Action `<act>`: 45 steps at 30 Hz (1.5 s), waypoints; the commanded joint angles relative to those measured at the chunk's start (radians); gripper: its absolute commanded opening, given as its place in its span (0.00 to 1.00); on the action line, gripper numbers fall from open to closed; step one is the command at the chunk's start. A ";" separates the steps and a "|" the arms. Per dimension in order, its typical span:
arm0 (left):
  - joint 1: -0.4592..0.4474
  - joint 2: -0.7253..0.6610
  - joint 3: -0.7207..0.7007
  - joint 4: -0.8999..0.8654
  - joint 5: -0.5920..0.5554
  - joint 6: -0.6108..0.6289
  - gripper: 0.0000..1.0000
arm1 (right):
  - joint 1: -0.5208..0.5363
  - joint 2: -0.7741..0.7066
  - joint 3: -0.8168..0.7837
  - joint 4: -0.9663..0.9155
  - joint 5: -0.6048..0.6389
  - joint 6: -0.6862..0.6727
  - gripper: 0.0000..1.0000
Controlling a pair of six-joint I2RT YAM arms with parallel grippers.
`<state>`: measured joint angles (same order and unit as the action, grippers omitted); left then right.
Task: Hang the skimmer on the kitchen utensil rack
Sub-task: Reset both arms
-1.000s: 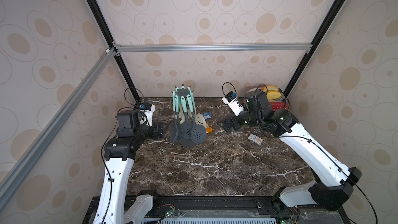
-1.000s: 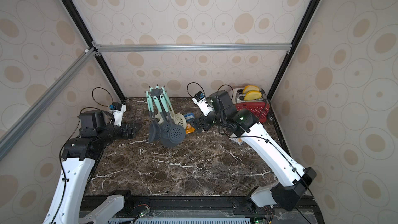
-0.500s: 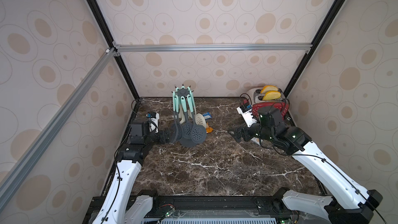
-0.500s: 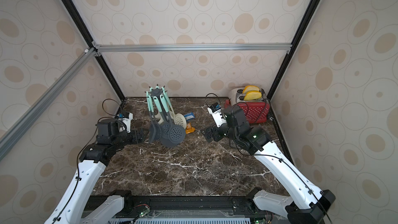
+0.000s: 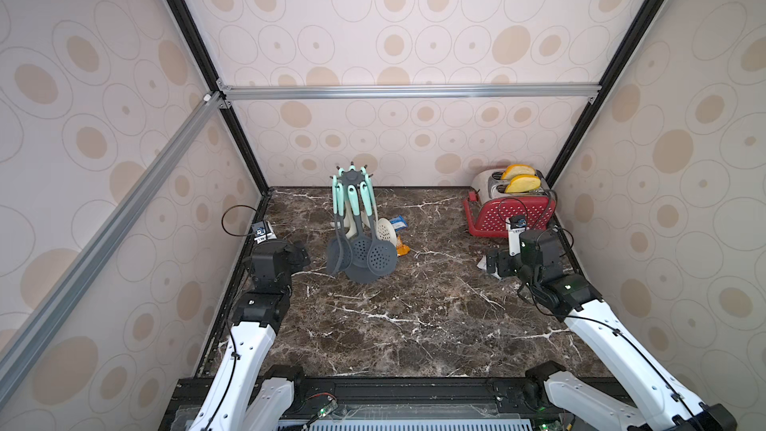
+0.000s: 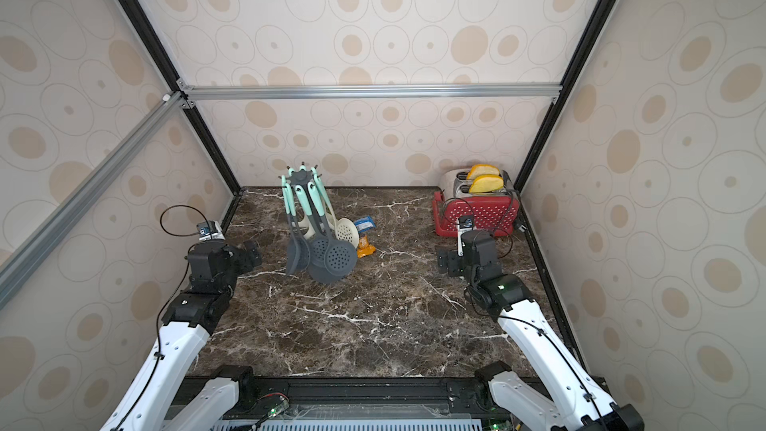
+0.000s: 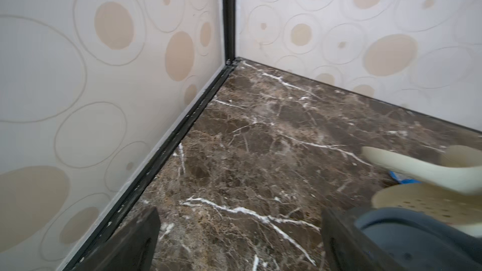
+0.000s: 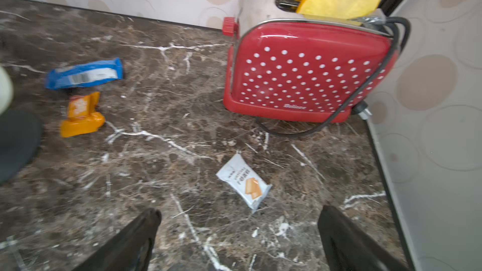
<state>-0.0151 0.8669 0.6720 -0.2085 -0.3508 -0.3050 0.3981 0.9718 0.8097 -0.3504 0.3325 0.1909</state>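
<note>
1. Top views both show the left gripper drawn back toward the left edge of the bench. Half a second ago it was just beside the hanging utensils. In the left wrist view its jaws are spread, with only bare marble between them.
2. Left of centre, toward the back, stands the kitchen utensil rack, unmoved. The skimmer hangs from its crown by a mint handle, its perforated head low near the base.
3. At right, the right gripper has retreated and now sits in front of the red toaster, jaws spread and empty.
4. The hanging utensils hide the rack's pole. The right gripper partly covers a white packet in the top views. A dark grey utensil head is cut off at lower right in the left wrist view, and I cannot tell which utensil it is.
</note>
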 commanded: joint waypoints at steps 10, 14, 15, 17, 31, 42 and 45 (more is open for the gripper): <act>0.045 0.151 -0.213 0.532 -0.012 0.243 0.99 | -0.201 0.199 -0.209 0.498 0.047 -0.252 1.00; 0.049 0.259 -0.228 0.683 0.052 0.260 0.99 | -0.242 0.285 -0.221 0.590 -0.010 -0.269 1.00; 0.050 0.292 -0.232 0.729 0.049 0.261 0.99 | -0.253 0.303 -0.229 0.618 -0.026 -0.262 1.00; 0.055 0.354 -0.238 0.804 0.059 0.261 0.99 | -0.273 0.326 -0.251 0.674 -0.062 -0.249 1.00; 0.078 0.477 -0.124 0.774 0.198 0.292 0.99 | -0.340 0.452 -0.345 0.977 -0.207 -0.251 0.99; 0.079 0.366 -0.306 0.886 0.236 0.206 0.99 | -0.344 0.541 -0.396 1.132 -0.212 -0.251 0.99; 0.079 0.457 -0.328 0.988 0.256 0.210 0.99 | -0.344 0.561 -0.405 1.165 -0.212 -0.254 0.99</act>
<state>0.0563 1.2644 0.3588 0.6842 -0.1280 -0.0662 0.0601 1.5169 0.4183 0.7464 0.1249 -0.0620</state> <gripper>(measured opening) 0.991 0.990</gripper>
